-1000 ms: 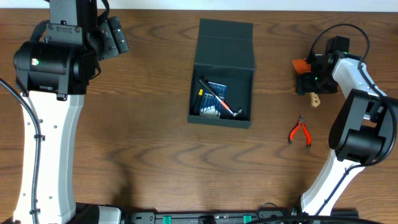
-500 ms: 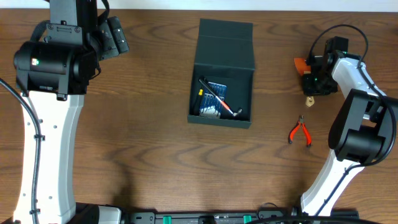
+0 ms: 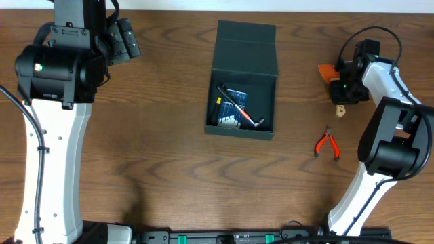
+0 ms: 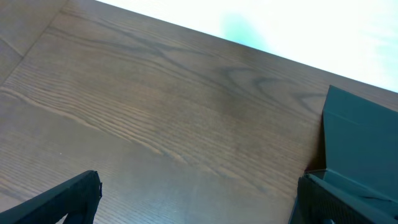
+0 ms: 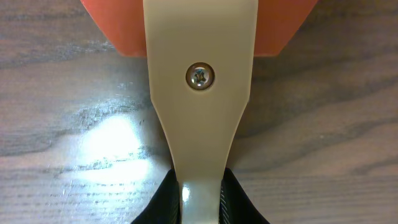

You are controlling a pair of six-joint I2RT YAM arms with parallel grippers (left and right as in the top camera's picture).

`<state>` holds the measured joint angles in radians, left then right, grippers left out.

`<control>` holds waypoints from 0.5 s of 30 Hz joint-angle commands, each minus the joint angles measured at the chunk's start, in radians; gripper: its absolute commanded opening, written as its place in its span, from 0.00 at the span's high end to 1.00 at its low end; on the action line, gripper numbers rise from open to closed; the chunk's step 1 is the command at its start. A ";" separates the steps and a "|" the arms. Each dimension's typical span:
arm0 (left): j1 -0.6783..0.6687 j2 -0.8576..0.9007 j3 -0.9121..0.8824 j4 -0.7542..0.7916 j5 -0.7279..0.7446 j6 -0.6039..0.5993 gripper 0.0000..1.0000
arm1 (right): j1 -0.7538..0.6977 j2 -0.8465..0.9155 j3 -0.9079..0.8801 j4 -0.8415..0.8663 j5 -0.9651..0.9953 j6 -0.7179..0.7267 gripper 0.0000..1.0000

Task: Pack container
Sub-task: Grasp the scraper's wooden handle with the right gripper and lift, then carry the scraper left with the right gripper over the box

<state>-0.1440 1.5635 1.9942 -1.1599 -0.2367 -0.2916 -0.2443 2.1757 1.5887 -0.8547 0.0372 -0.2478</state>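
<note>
The container (image 3: 245, 49), a dark teal-black box with its flap lid open to the rear, stands at the table's middle; its corner (image 4: 364, 124) shows at the right of the left wrist view. Inside lie a blue case (image 3: 236, 99) and a black and red tool (image 3: 239, 108). My right gripper (image 3: 344, 88) is at the far right, shut on the cream handle (image 5: 200, 93) of a scraper with an orange blade (image 5: 112, 25) that lies on the wood. Both dark fingers (image 5: 161, 202) press the handle's narrow end. My left gripper (image 3: 126, 39) hangs open and unladen at the upper left.
Red-handled pliers (image 3: 327, 144) lie on the table below the right gripper. The table's far edge (image 4: 205, 38) runs close behind the left gripper. Both white arm columns rise from the front corners.
The right gripper's jaws have closed onto the scraper's handle, and the scraper shifted slightly. The left arm and the container have not moved.
</note>
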 commanded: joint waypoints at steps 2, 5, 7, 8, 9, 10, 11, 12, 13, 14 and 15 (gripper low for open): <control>0.005 -0.005 0.006 -0.003 -0.011 -0.002 0.01 | 0.011 0.027 0.082 -0.044 0.003 0.031 0.99; 0.005 -0.005 0.006 -0.003 -0.011 -0.002 0.02 | 0.020 0.027 0.161 -0.100 -0.008 0.031 0.99; 0.005 -0.005 0.006 -0.003 -0.011 -0.002 0.02 | 0.027 0.027 0.216 -0.138 -0.013 0.031 0.99; 0.005 -0.005 0.006 -0.003 -0.011 -0.002 0.02 | 0.031 0.027 0.247 -0.161 -0.016 0.035 0.99; 0.005 -0.005 0.006 -0.003 -0.011 -0.002 0.01 | 0.036 0.027 0.279 -0.185 -0.022 0.035 0.98; 0.005 -0.005 0.006 -0.003 -0.012 -0.002 0.01 | 0.041 0.027 0.311 -0.208 -0.028 0.035 0.99; 0.005 -0.005 0.006 -0.003 -0.012 -0.002 0.01 | 0.045 0.027 0.338 -0.225 -0.030 0.035 0.99; 0.005 -0.005 0.006 -0.003 -0.011 -0.002 0.01 | 0.050 0.027 0.371 -0.247 -0.031 0.040 0.99; 0.005 -0.005 0.006 -0.003 -0.012 -0.002 0.01 | 0.055 0.027 0.405 -0.270 -0.033 0.048 0.99; 0.005 -0.005 0.006 -0.003 -0.012 -0.002 0.01 | 0.061 0.027 0.438 -0.294 -0.044 0.050 0.99; 0.005 -0.005 0.006 -0.003 -0.012 -0.002 0.01 | 0.067 0.027 0.466 -0.315 -0.058 0.050 0.99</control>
<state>-0.1440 1.5635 1.9942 -1.1599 -0.2367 -0.2916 -0.2012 2.2116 1.9736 -1.1435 0.0158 -0.2192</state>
